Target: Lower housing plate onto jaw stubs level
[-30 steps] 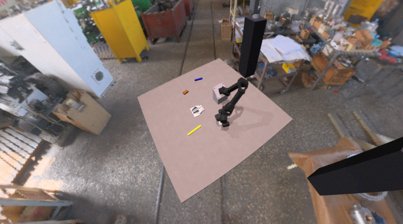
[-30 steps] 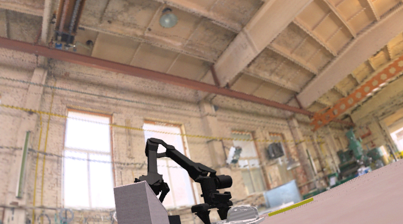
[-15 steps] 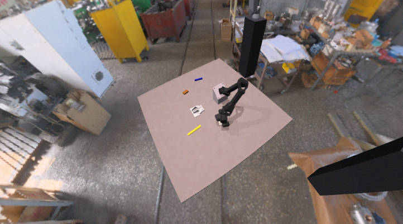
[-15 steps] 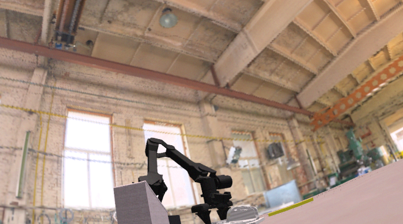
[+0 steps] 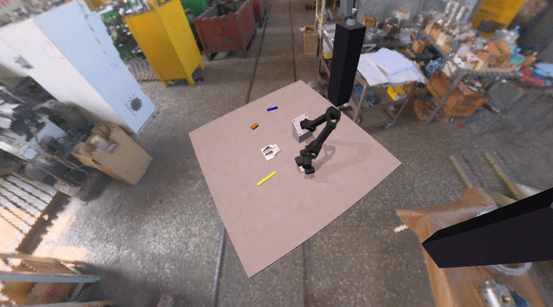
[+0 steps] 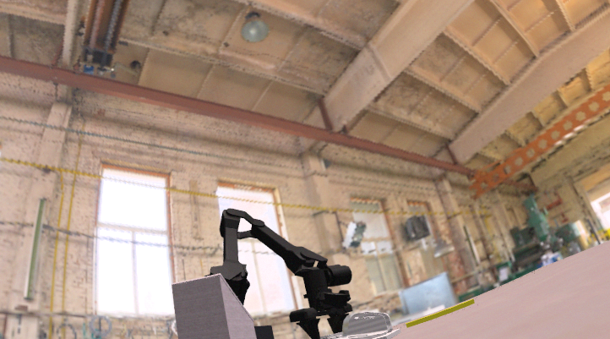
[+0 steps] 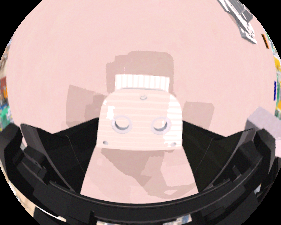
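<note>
The housing plate is a pale, rounded plate with two round holes, several small holes and a ribbed strip at its far edge. A bit of it shows white under the hand in the top view. My gripper points down with one finger against each side of the plate, shut on it. The plate is at or close to the table top; its exact height is unclear. The white and grey jaw assembly lies apart from it, left of the hand in the top view. Its pins and stubs are too small to tell apart.
A grey box stands by the arm's base. A yellow bar lies near the jaw assembly. An orange block and a blue bar lie farther back on the table.
</note>
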